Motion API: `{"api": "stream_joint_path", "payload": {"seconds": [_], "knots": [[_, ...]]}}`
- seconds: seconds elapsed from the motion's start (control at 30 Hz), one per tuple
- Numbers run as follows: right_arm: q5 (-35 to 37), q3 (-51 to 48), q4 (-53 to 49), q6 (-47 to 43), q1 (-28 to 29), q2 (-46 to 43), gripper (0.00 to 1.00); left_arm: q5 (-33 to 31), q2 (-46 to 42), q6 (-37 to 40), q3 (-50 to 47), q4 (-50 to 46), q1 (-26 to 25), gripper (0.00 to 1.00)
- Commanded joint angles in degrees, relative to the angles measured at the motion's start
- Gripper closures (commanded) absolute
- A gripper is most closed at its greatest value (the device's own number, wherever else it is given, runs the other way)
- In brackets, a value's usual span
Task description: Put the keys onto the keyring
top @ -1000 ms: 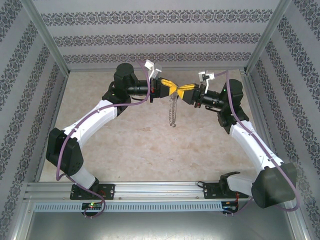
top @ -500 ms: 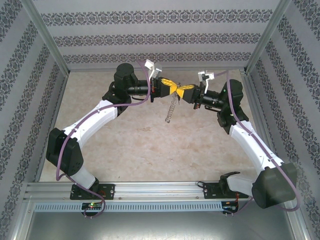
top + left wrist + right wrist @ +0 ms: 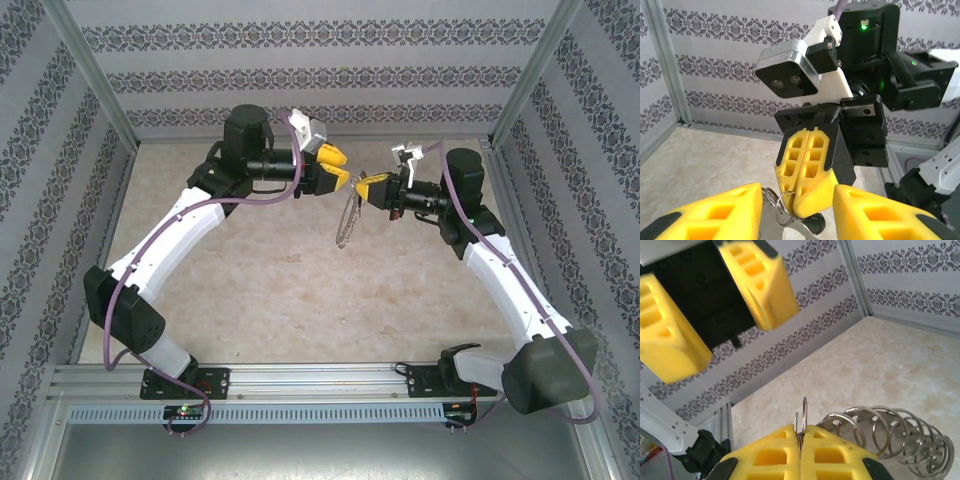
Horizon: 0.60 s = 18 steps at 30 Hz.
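My right gripper (image 3: 362, 187) is shut on the thin wire of the keyring (image 3: 347, 220), which hangs below it over the table, edge-on. In the right wrist view the fingertips (image 3: 801, 432) pinch two thin wire loops, and several silver rings with jagged pieces (image 3: 890, 435) trail to the right. My left gripper (image 3: 342, 168) stands open just left of the right one, holding nothing. Its wrist view shows its yellow fingers (image 3: 715, 215) spread either side of the right gripper (image 3: 800, 200). A key's black head (image 3: 816, 223) shows just under those shut fingertips, beside small rings (image 3: 782, 205).
Patterned walls (image 3: 320, 75) and aluminium posts (image 3: 95, 85) enclose the beige tabletop (image 3: 300, 290). A metal rail (image 3: 320, 385) with both arm bases runs along the near edge. Both grippers meet high over the far middle of the table.
The left gripper has opened. The right gripper has closed on the keyring, which now hangs from it alone.
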<state>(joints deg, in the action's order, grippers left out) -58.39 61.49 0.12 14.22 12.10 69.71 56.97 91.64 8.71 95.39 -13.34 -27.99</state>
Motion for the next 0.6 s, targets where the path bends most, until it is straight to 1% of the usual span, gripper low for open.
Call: {"api": "stream_joint_path", "payload": {"seconds": [0.0, 0.07, 0.27, 0.37, 0.57], "knots": [[0.4, 4.1, -10.0, -10.4, -0.6, 0.1, 1.0, 2.1, 1.8, 10.6, 5.8, -16.4, 0.9, 0.57], [0.0, 4.9, -11.2, -11.3, -1.0, 0.6, 1.0, 2.3, 3.8, 13.0, 9.1, -21.6, 1.0, 0.57], [-2.9, 7.7, -13.3, -13.1, -0.9, 2.7, 1.0, 2.5, 7.6, 17.5, 15.0, -30.4, 1.1, 0.57], [-3.5, 8.7, -13.1, -13.3, -0.1, 3.7, 1.0, 3.3, 8.9, 18.6, 17.0, -33.2, 1.2, 0.57], [-3.5, 9.9, -13.3, -13.6, 1.5, 5.1, 1.0, 3.7, 10.2, 19.5, 18.4, -35.0, 1.3, 0.58]]}}
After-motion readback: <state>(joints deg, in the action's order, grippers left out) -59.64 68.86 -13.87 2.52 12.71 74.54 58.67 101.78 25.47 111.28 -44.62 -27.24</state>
